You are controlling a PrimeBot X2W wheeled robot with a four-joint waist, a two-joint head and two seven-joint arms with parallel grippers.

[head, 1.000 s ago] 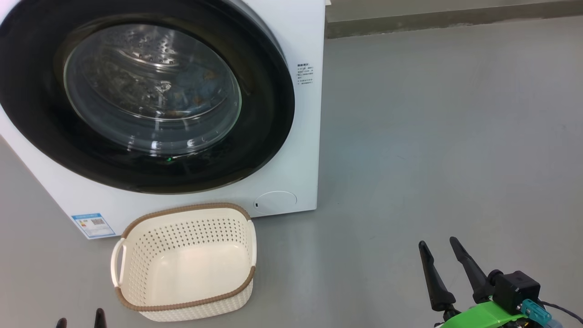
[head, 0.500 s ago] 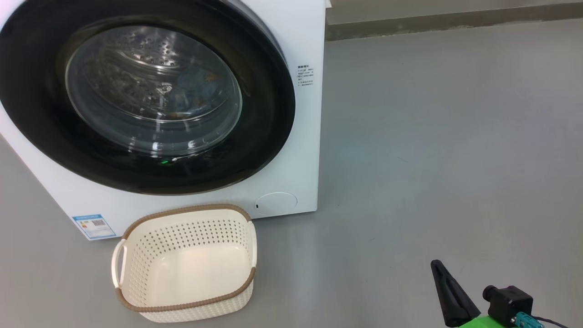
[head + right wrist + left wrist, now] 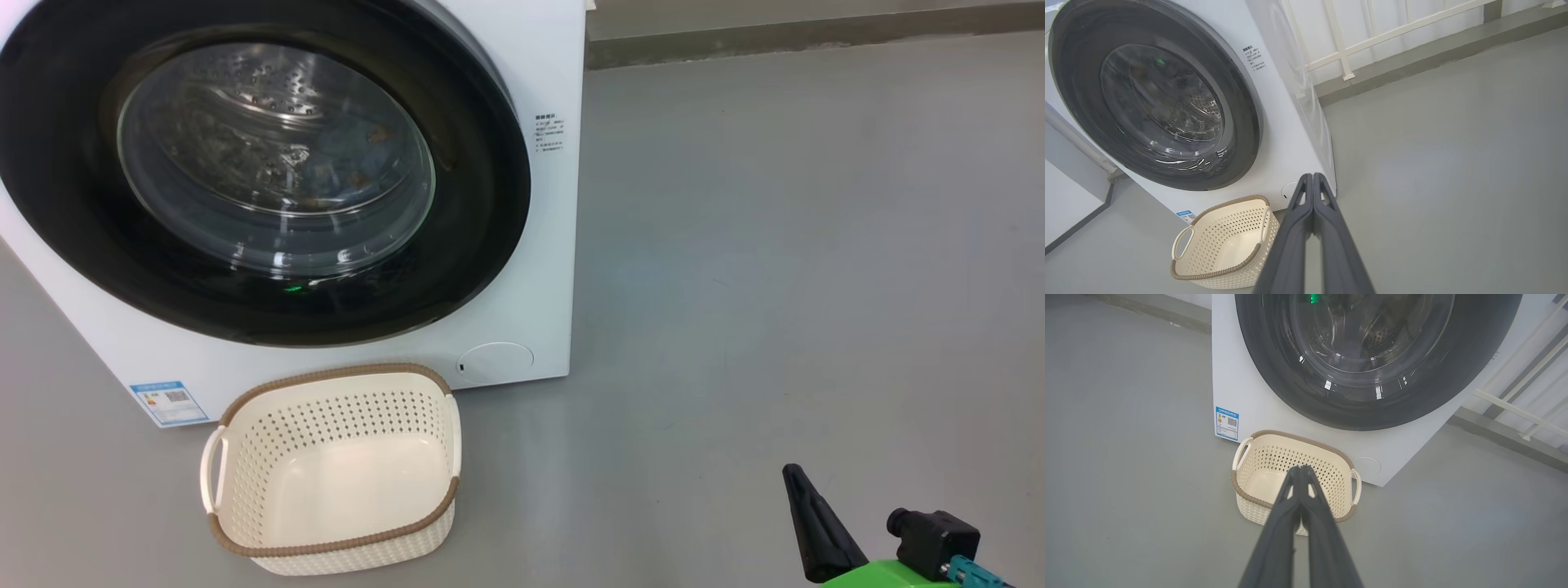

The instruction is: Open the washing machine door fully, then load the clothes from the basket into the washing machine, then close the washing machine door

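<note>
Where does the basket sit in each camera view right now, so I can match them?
Head view: basket lower left of centre, on the floor before the washing machine.
Left wrist view: basket at centre, partly behind the left fingers.
Right wrist view: basket lower left, beside the right fingers.
Shared landmark: the blue energy sticker, up-left of the basket in all three.

The right gripper (image 3: 1312, 176) rises from the bottom edge with its jaws pressed together, tips over bare floor, well right of the washing machine (image 3: 1286, 139). The washing machine door (image 3: 1241, 106) sits shut against the white front, the perforated drum (image 3: 1202, 107) showing through its glass. The basket (image 3: 1231, 228) stands on the grey floor (image 3: 1453, 163) just before the machine, below the door, its pale bottom bare.
</note>
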